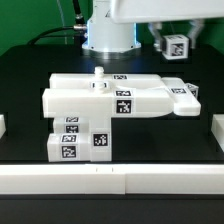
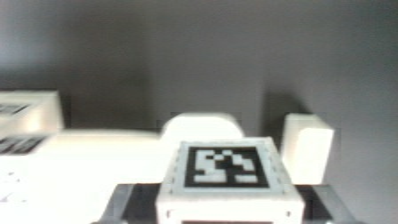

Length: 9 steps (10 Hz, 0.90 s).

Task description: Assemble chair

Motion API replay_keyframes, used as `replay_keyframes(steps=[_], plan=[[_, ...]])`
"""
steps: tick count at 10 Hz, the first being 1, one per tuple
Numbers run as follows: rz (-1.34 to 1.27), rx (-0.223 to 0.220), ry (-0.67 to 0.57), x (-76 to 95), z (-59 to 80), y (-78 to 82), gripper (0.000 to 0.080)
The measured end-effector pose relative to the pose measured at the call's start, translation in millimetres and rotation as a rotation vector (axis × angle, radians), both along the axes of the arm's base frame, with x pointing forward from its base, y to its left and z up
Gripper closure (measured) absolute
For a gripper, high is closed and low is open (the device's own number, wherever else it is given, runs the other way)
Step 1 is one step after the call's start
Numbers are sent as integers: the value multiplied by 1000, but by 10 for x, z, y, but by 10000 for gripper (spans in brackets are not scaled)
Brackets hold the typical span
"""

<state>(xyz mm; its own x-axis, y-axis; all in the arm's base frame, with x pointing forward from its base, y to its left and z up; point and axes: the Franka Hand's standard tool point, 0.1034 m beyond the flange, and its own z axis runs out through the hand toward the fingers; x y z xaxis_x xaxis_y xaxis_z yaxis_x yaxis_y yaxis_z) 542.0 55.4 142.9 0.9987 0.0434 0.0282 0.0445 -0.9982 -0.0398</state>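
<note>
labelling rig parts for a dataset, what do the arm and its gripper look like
The arm is smooth white with rounded shells and a pale blue tint low down. The gripper has a broad white body and dark grey fingers. No markings show on either; thin dark cables run behind.

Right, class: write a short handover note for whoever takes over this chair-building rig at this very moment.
Tool: shut on a small tagged cube, held up behind the assembly, toward the exterior view's right.
Chair body: one blocky joined piece mid-table, a short peg standing on top.
Done: main parts look joined.
Left: fit the held cube; its spot isn't clear from here.
</note>
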Motion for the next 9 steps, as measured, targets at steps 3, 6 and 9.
replay_keyframes(steps=[3,6,9], plan=[[-10,-2,-7,12,-13,4,515],[52,-19,-18,57,-75,-219,515],[194,-26,25,514,180,-780,515]])
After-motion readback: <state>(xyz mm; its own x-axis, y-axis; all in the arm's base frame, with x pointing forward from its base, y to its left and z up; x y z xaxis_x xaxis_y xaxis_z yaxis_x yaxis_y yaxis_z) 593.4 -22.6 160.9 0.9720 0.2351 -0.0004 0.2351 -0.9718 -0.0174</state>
